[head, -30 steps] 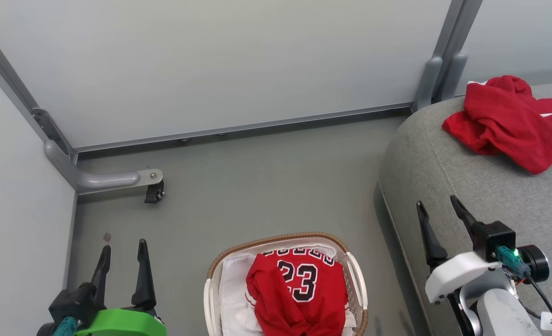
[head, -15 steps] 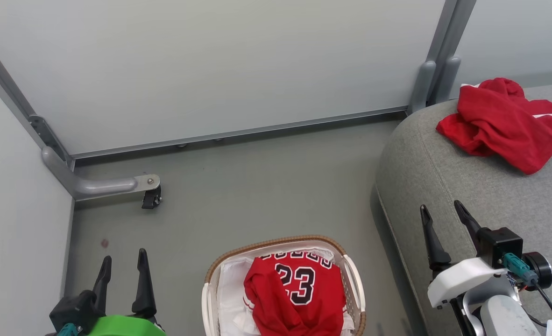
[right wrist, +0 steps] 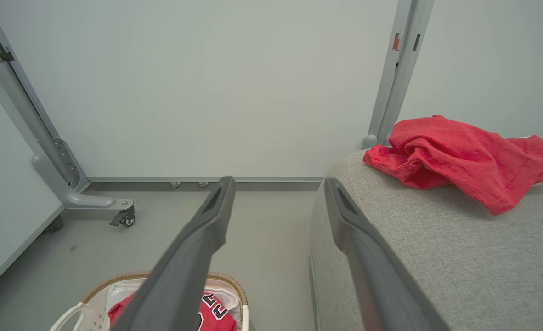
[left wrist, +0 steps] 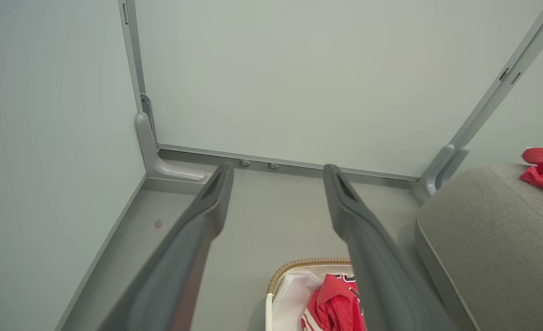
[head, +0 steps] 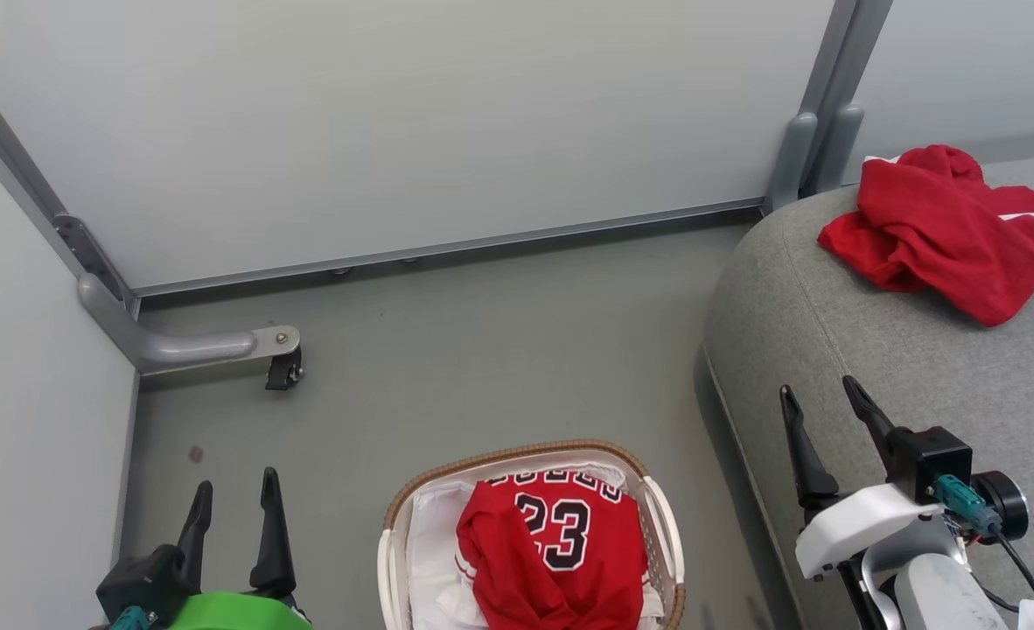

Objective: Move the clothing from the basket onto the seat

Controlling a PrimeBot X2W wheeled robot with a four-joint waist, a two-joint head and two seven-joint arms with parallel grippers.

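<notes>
Currently: jersey (head: 561, 542) heaped in basket (head: 517, 447) on floor (head: 482, 350), roughly midway between left hand (head: 235, 479) and right hand (head: 816, 389), both empty, spread apart; other red garment (head: 937, 219) on seat (head: 876, 350).

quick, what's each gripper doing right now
left gripper: open, holding nothing
right gripper: open, holding nothing
</notes>
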